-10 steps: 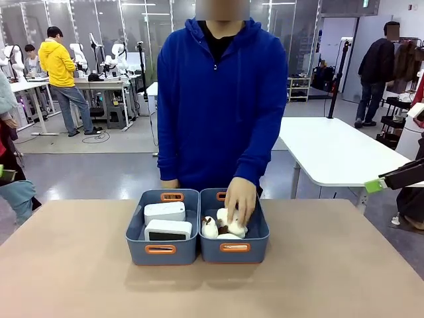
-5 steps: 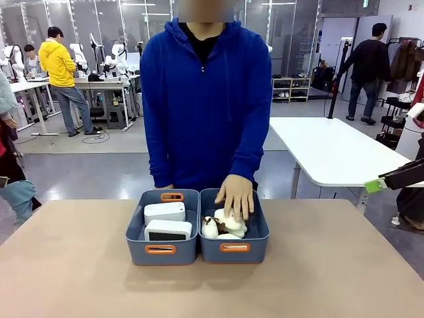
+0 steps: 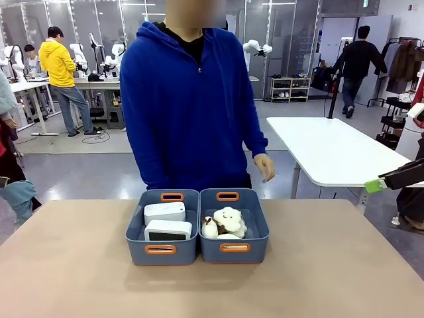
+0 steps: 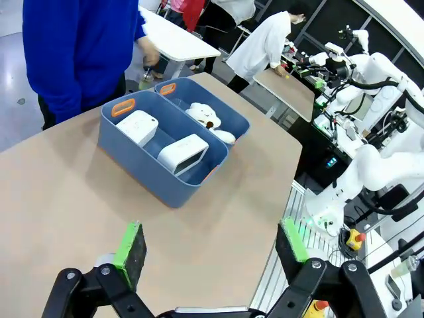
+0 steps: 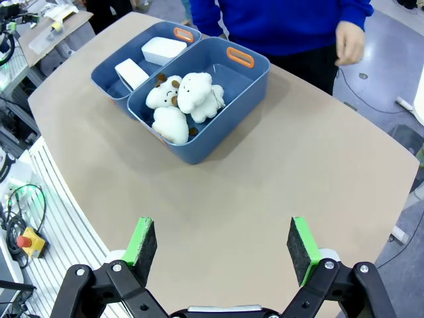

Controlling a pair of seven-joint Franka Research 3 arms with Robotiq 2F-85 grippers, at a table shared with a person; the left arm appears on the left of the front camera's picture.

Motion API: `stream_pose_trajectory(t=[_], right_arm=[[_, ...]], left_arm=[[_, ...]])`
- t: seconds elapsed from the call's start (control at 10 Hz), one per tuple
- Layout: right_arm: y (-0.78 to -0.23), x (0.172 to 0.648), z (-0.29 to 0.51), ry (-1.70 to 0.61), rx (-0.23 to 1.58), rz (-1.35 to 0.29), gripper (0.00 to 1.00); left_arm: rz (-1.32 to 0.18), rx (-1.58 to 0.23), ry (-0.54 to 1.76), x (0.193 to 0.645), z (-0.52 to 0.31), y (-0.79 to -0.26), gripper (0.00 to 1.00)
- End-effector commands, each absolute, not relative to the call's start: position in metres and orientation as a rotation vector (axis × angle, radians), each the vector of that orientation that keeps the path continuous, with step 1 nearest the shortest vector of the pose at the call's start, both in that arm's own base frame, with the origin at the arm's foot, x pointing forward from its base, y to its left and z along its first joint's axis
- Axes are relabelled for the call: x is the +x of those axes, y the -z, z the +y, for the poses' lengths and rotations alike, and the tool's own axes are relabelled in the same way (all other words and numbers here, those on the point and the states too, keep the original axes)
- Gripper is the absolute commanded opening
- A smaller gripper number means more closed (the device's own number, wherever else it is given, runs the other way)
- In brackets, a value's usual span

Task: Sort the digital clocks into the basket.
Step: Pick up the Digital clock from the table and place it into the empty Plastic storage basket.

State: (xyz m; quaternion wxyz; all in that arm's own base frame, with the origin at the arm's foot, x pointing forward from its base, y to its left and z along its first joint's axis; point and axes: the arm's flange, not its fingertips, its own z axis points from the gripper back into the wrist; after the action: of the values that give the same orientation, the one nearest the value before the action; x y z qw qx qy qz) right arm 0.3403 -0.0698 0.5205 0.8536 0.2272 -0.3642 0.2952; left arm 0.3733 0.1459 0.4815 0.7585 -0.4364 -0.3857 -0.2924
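**Clocks look sorted; both arms standing off**

I read this as the tail end of the job. The table (image 3: 73,265), a plain tan surface, carries a pair of blue-grey tubs side by side near its far edge, at the middle, in front of the person in a blue hoodie (image 3: 189,99). The basket (image 3: 162,228), on my left of the pair, holds both digital clocks (image 3: 165,221): one lies toward its far end, the other toward its near end, close together, and whether they touch I cannot tell. The neighbouring tub (image 3: 235,228) holds the white plush toys (image 3: 225,223). The person's hand (image 3: 264,166) is off the tubs, hanging above the table's far edge.

From the wrist views, my left gripper (image 4: 209,248) has its jaws spread wide with nothing between the green pads, high above the table's left side. My right gripper (image 5: 222,246) is equally wide and empty, above the near right part of the table.

Judging by this, no pick remains; the next move calls only for keeping clear.

The room behind is an open lab with white tables, other people and glass partitions.
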Motion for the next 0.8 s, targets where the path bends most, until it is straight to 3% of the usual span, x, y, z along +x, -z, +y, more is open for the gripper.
stream_pose_trajectory(t=[0.0, 0.7], right_arm=[[-0.5193, 0.3393, -0.0682, -0.613, 0.465, -0.761, 1.0], [-0.5193, 0.3393, -0.0682, -0.613, 0.465, -0.761, 1.0]], left_arm=[[-0.845, -0.962, 0.636, 0.3744, 0.1467, -0.4823, 1.0], [-0.845, -0.962, 0.636, 0.3744, 0.1467, -0.4823, 1.0]])
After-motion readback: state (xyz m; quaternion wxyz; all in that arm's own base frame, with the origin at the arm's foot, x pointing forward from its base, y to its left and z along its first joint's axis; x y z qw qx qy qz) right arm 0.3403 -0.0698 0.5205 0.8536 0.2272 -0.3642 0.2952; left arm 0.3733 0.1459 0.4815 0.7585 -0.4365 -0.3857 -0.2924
